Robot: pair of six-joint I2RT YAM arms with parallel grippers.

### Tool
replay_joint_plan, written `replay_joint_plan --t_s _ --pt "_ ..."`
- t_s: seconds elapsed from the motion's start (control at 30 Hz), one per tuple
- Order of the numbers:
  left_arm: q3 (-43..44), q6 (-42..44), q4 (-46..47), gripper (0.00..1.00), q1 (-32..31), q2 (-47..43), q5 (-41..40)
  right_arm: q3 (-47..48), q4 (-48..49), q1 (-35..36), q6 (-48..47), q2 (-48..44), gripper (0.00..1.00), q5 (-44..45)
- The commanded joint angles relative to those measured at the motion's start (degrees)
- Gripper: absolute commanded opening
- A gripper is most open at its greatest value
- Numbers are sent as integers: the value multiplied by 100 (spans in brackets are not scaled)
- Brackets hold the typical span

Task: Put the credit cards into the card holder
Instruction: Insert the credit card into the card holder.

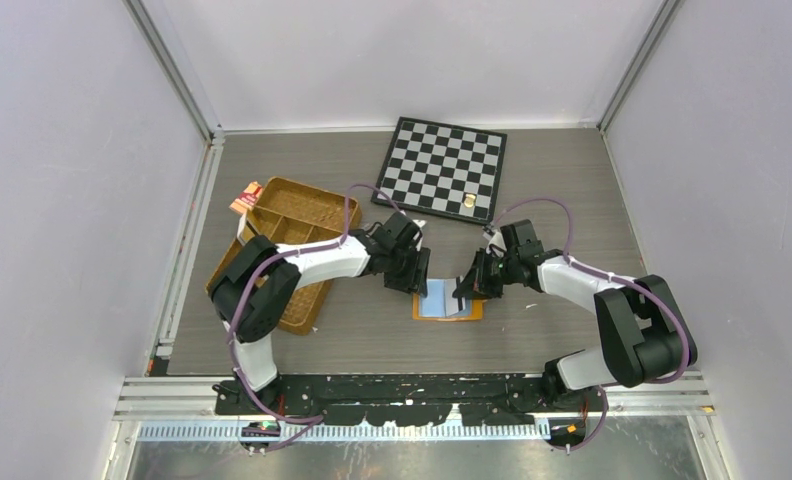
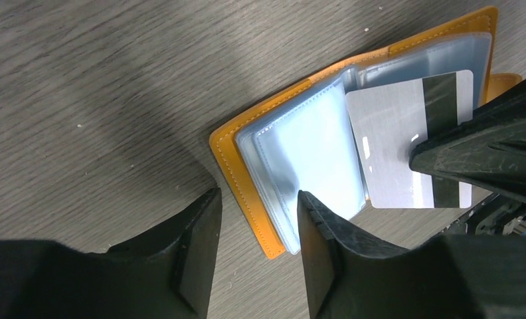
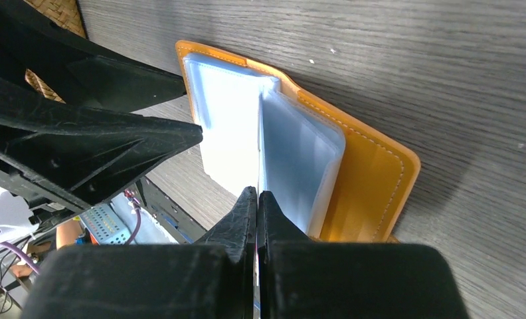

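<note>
We see a grey wood-grain surface between pale walls, orange card holder open mid-surface, left jaws parted, empty, at its edge, right jaws clamped on a silver-grey card over it.

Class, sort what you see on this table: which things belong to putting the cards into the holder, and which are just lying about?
Belongs to the job: card holder, lying open; silver-grey striped card, pinched by the right gripper; left gripper, open at the holder's edge.

Lying about: chessboard; small gold piece on it; woven tray; red-and-tan packet.
</note>
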Motion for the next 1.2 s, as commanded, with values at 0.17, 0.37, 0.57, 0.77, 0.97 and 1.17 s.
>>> replay_joint_plan --t_s 0.17,0.37,0.57,0.77,0.97,1.17 --pt "218 290 -419 41 -104 373 -579 -60 296 4 -133 9 1 -131" --pt "373 466 -662 36 -144 562 -877 -46 221 3 -159 48 1 -29" --pt "501 594 -815 28 -153 753 -1100 -37 201 0 -168 123 0 66" --pt "534 624 -856 24 -160 803 -1148 -66 59 3 -114 17 0 404" --pt "413 507 -752 22 -171 719 -922 -338 372 33 257 -40 0 649" --pt "301 416 -667 20 -210 603 -771 -654 818 122 640 -178 1 924"
